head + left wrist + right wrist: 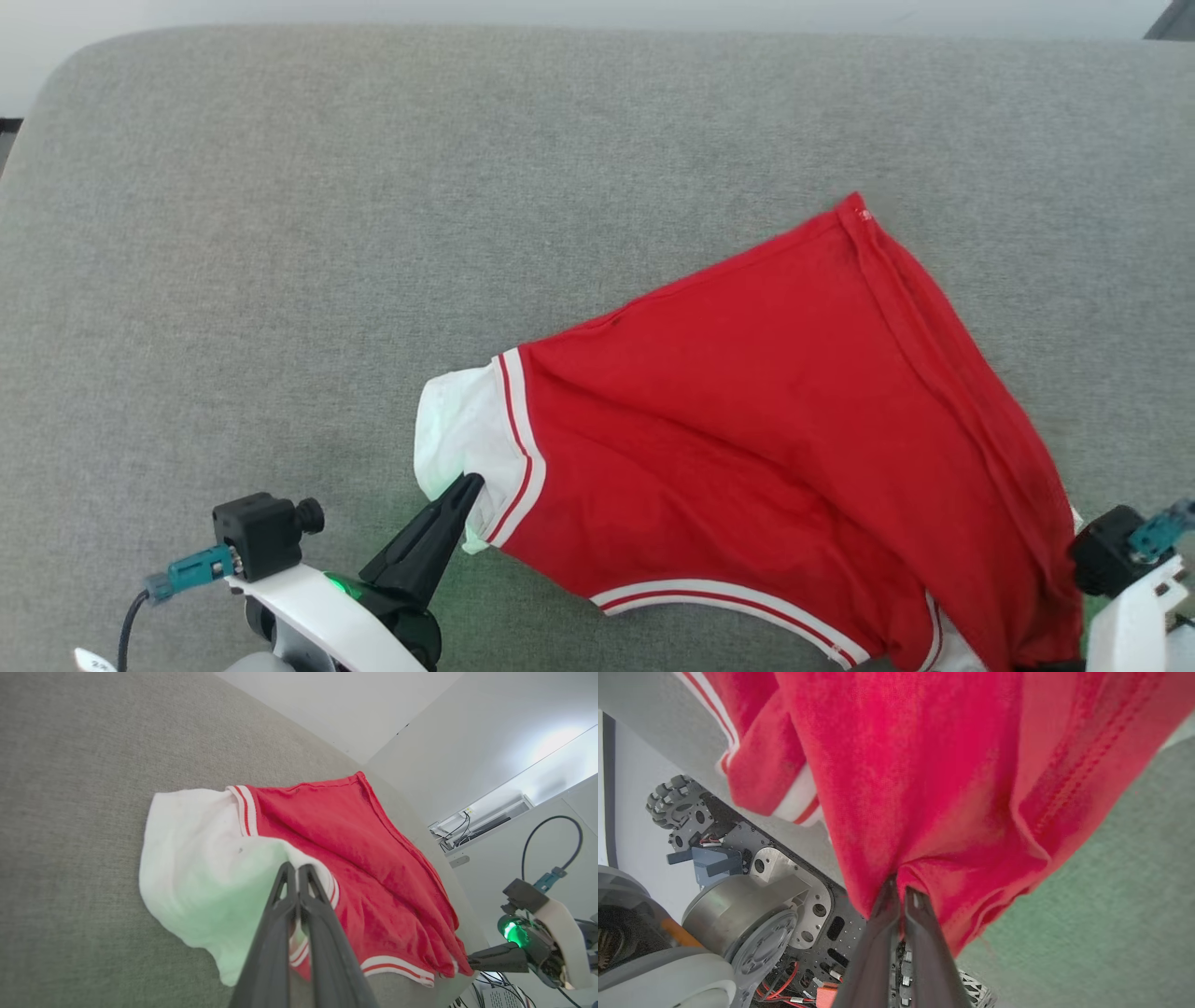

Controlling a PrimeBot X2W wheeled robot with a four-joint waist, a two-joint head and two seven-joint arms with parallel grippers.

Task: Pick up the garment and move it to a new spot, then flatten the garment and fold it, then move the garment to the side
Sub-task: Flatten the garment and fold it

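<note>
The shirt [766, 420] lies on the near right of the grey surface [373, 187]. The left tool [471, 485] is clamped on its white sleeve [457, 429]; the right tool [899, 889] pinches red fabric at the near edge.

Bright, even light falls on the grey cushion [373, 187], leaving only soft shadows. A green glow tints the white sleeve [210, 896] just around the left tool [294, 868]. Far to that tool's upper right, a pale wall panel [556, 751] glares. The garment [924, 765] just ahead of the right tool [900, 884] looks blurred. Straight lines bend toward the wrist views' edges.
</note>
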